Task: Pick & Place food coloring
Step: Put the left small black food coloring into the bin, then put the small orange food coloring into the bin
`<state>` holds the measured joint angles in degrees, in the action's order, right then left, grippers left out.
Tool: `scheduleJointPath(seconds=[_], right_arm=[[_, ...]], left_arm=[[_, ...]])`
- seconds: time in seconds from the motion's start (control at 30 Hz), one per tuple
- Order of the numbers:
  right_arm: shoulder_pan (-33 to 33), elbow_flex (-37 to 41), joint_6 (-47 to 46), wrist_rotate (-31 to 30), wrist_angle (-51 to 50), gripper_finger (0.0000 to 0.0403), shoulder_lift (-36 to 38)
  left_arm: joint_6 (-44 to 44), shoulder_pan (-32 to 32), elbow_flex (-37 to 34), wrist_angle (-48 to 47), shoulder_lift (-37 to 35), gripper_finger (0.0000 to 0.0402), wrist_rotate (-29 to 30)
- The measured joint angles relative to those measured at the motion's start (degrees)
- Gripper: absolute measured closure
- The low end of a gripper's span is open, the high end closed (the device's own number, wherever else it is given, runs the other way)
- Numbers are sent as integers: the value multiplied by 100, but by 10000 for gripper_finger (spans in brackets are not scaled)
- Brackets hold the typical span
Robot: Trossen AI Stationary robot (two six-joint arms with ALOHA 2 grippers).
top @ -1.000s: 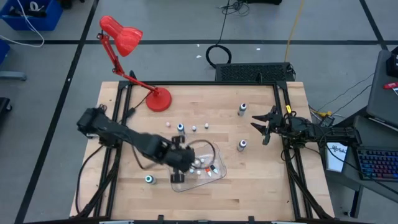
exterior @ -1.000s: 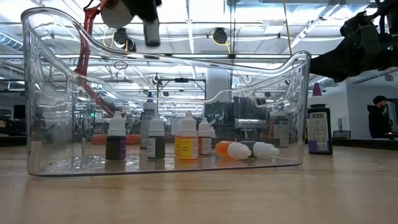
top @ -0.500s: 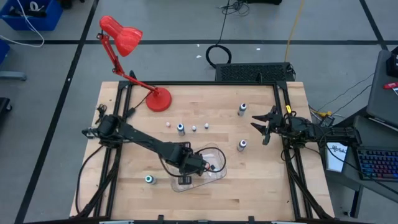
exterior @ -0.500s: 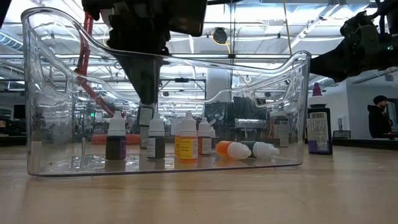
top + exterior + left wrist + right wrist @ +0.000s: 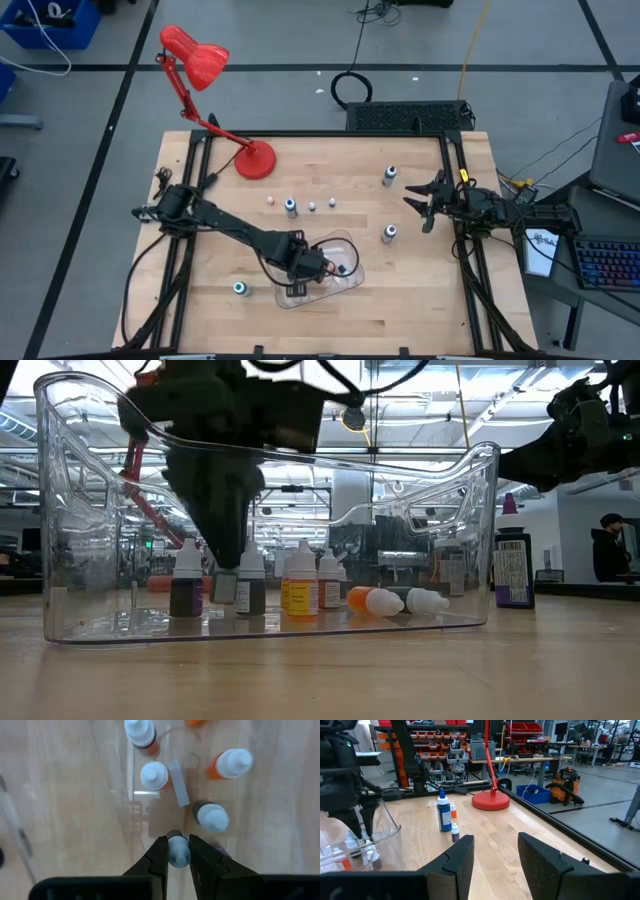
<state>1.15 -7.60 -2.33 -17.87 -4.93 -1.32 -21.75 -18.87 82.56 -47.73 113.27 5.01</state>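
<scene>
A clear plastic tray stands near the table's front; its wall fills the low view. Several food coloring bottles stand in it, and two lie on its floor. My left gripper reaches down into the tray, shut on a small bottle. More bottles stand on the bare wood. My right gripper waits open at the table's right edge, level, with nothing between its fingers. My left gripper pinches the small bottle by its pale cap end between its two fingers. The fingers come from above, pointing down. The bottle stays upright below them, its body low among the standing bottles; whether it rests on the tray floor I cannot tell.
A red desk lamp stands at the table's far left, its head reaching beyond the edge. A taller purple bottle stands to the right of the tray. Small bottles dot the table's middle and far right.
My left gripper has come down from above the tray's rim into the tray, still shut on the small bottle, which has sunk with it to among the standing bottles. The right arm has kept still.
</scene>
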Motion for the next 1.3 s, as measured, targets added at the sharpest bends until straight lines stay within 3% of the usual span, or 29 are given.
scheduleJointPath(seconds=[0.4,0.6,0.73,1.1,1.3], right_arm=[[0,0,-1,0,0,261,0],[0,0,0,0,-2,261,0],[0,0,0,0,-2,261,0],[0,0,0,0,0,261,2],[0,0,-1,0,0,261,2]], left_arm=[[-5,107,-260,460,-22,344,-45],[-3,105,-251,450,9,253,-71],[-9,107,-251,451,7,223,-71],[-42,107,-251,438,-537,216,150],[-57,131,-251,-132,-1118,216,542]])
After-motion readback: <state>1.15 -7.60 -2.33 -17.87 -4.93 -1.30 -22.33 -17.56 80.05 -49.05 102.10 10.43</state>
